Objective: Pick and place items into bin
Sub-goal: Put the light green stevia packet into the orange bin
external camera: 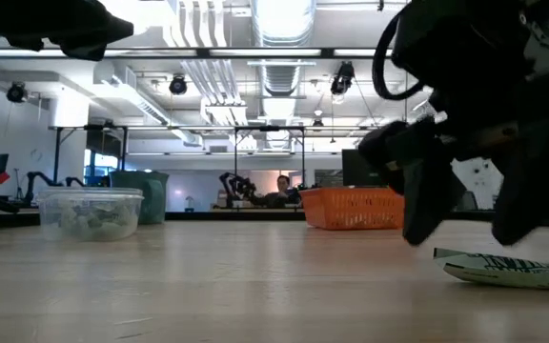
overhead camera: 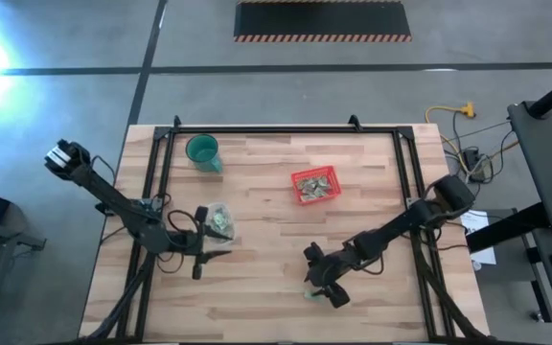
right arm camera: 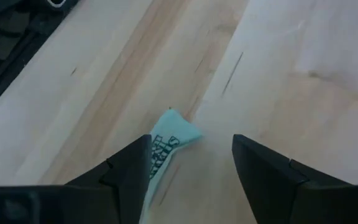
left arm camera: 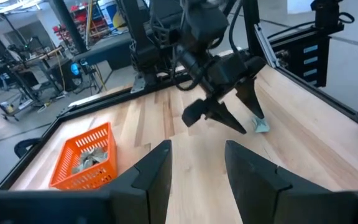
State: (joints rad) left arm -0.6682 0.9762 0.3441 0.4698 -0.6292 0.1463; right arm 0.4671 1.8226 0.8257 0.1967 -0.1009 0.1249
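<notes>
One pale green and white item lies flat on the wood near the table's front edge. My right gripper is open just above it and slants down. The item sits by one finger, which hides its near end. The low view shows the item flat on the table below the two dark fingers. The bin, a red basket holding several items, stands toward the far right of the table's middle. My left gripper is open with nothing in it, at the table's left, pointing roughly level toward the right arm. My right gripper stands open over the item's end, with one finger in front of that end. I cannot tell whether that finger touches it. The item lies flat on the table.
A clear round tub with more pale pieces stands beside my left gripper. A teal cup stands at the far left. A black frame runs round the table's edges. Bare wood lies between the item and the bin.
</notes>
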